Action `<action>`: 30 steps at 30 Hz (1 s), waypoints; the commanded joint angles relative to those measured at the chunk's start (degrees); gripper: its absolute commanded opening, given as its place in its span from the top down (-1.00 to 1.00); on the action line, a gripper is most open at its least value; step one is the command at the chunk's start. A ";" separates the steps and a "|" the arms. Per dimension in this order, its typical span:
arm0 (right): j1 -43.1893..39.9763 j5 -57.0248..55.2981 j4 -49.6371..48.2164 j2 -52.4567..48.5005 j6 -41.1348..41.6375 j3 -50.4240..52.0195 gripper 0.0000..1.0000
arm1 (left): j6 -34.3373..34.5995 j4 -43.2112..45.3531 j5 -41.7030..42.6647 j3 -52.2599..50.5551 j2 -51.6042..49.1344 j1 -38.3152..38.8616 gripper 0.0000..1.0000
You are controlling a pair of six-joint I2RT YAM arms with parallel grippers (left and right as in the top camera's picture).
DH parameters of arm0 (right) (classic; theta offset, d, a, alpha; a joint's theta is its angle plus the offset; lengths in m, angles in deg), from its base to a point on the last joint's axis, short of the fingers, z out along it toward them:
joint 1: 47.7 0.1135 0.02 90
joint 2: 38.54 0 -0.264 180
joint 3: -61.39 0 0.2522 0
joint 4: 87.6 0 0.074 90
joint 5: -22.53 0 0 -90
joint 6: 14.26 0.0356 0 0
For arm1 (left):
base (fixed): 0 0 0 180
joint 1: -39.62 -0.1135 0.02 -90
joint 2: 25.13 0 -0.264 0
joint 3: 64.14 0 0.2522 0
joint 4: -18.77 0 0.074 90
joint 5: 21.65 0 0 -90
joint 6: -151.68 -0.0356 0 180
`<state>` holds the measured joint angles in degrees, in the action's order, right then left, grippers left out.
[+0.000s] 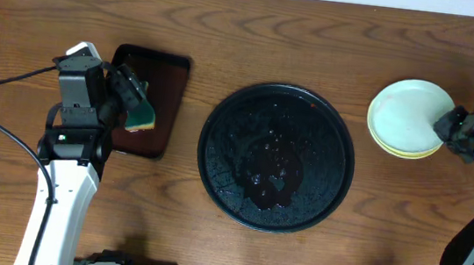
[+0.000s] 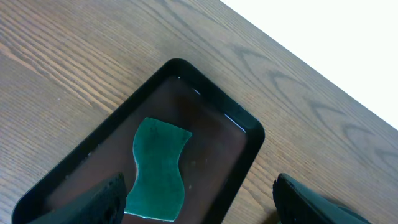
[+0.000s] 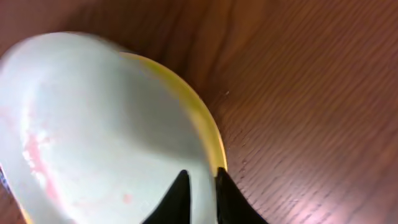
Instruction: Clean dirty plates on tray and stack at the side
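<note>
Right wrist: our right claw [image 3: 202,175] pinches the rim of the top plate [image 3: 106,124], held just above the yellow plate [image 3: 200,118], on the desk [image 1: 318,35] right of the tray [image 1: 204,147]. We'd release only once it sits flush. Our left claw [image 2: 199,190] gapes over the sponge [image 2: 158,162].

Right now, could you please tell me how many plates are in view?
2 visible: a mint-white plate is held just above a pale yellow plate at the table's right side, apart from the round black tray. Another could be hidden between them.
</note>
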<state>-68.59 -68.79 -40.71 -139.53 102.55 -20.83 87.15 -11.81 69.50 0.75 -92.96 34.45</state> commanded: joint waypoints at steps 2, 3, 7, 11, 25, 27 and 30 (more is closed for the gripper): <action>-0.13 3.69 0.13 -0.22 -1.11 -0.07 0.50 | -0.13 -0.31 -0.24 0.11 -0.44 -0.24 -0.53; -0.13 5.31 0.63 0.83 -1.97 -0.07 0.43 | -0.13 -0.31 -0.26 0.09 -0.44 -0.24 -0.53; -0.13 6.10 3.82 7.45 -1.97 -0.07 -0.04 | -0.15 -0.31 -0.24 0.09 -0.44 -0.24 -0.53; 0.87 6.10 16.61 22.47 -1.40 0.02 -0.99 | -0.13 -0.31 -0.26 0.09 -0.44 -0.24 -0.54; 18.73 23.65 33.27 54.73 -1.99 18.03 -0.98 | -0.13 -0.31 -0.26 0.11 -0.44 -0.24 -0.54; 18.73 23.65 34.75 55.19 -2.01 18.21 -0.98 | -0.13 -0.31 -0.26 0.11 -0.44 -0.24 -0.54; 18.73 23.17 36.35 55.12 -2.03 18.21 -0.98 | -0.13 -0.31 -0.24 0.09 -0.44 -0.24 -0.54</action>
<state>-50.29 -46.45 -5.04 -84.54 99.90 -3.06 87.15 -11.94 69.50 0.75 -93.26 34.45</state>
